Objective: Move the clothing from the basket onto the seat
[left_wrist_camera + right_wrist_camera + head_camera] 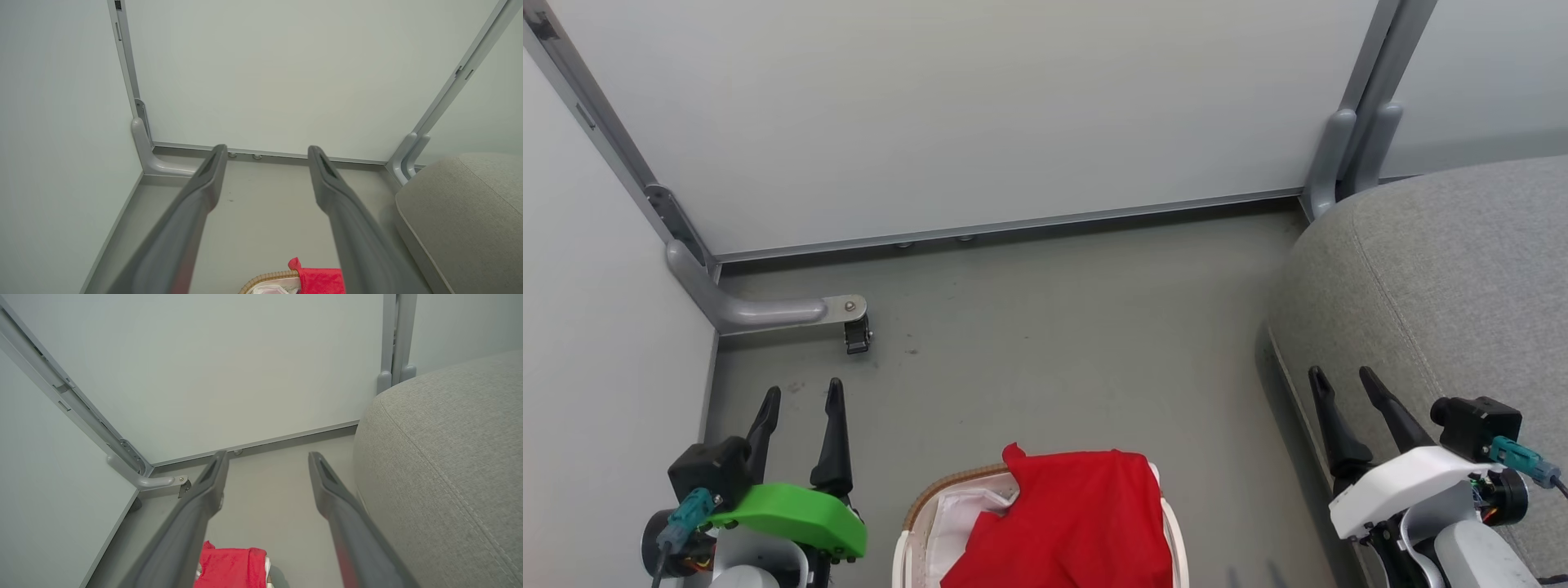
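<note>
Task at the starting line: I hold both pairs of jaws spread wide and empty above the grey floor (1054, 327), the left jaws at the lower left of the head view and the right jaws at the lower right. A bright red garment (1066, 523) lies heaped in the white laundry basket (935, 490). It sits between the two pairs of jaws and behind their tips, draped over the far rim and covering most of the white liner (956, 523). Whatever lies beneath it is hidden. The grey sofa cushion (1445, 278) sits just to the right of the right jaws, partly under that arm, and carries no cloth that I can see. By my reading, nothing is done yet: no piece is gripped and none is on the seat. Left to do: bring a pair of jaws down and back to the red cloth, pinch it, lift it clear of the rim, carry it right onto the cushion, then check the basket for more.
</note>
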Tool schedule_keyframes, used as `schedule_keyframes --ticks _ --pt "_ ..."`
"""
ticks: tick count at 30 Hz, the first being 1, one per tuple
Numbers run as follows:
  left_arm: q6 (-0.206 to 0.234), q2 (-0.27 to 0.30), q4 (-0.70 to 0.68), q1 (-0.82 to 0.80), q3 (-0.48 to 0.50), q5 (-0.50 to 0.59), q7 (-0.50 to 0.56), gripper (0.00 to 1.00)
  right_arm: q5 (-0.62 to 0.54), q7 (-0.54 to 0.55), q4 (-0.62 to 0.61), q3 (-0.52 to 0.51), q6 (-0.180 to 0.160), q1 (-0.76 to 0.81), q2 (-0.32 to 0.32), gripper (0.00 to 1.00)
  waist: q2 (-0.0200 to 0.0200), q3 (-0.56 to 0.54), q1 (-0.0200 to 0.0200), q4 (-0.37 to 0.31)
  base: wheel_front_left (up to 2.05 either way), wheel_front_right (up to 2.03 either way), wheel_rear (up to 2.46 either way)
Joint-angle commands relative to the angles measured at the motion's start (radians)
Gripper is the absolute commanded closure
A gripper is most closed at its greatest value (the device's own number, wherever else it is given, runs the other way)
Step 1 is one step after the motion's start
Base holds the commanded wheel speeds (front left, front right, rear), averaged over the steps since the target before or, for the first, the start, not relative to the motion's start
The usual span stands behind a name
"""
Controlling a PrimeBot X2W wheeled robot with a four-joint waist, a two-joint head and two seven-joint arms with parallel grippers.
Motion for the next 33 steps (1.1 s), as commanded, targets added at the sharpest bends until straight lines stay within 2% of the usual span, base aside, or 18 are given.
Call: schedule_keyframes --ticks 1,18,22,33 --pt "-0.005 0.001 -0.004 -0.005 0.004 0.030 -0.009 0.00 -0.022 -0.010 0.002 -0.006 0.000 -0.008 -0.003 0.00 0.0000 0.000 0.0000 0.000 0.00 0.00 0.00" --pt "-0.025 -0.028 0.008 0.009 0.024 0.175 -0.046 0.00 -0.162 -0.048 0.038 -0.018 0.000 -0.004 0.002 0.00 0.0000 0.014 0.0000 0.002 0.00 0.00 0.00" --pt "-0.039 -0.039 0.026 -0.016 0.011 0.202 -0.054 0.00 -0.189 -0.055 0.038 -0.015 0.000 -0.021 0.000 0.00 0.0000 0.051 0.0000 0.000 0.00 0.00 0.00" --pt "-0.062 -0.056 0.107 -0.148 -0.066 0.259 -0.073 0.00 -0.254 -0.076 0.010 0.014 0.000 -0.115 -0.015 0.00 0.0000 0.250 0.0000 -0.037 0.00 0.00 0.00"
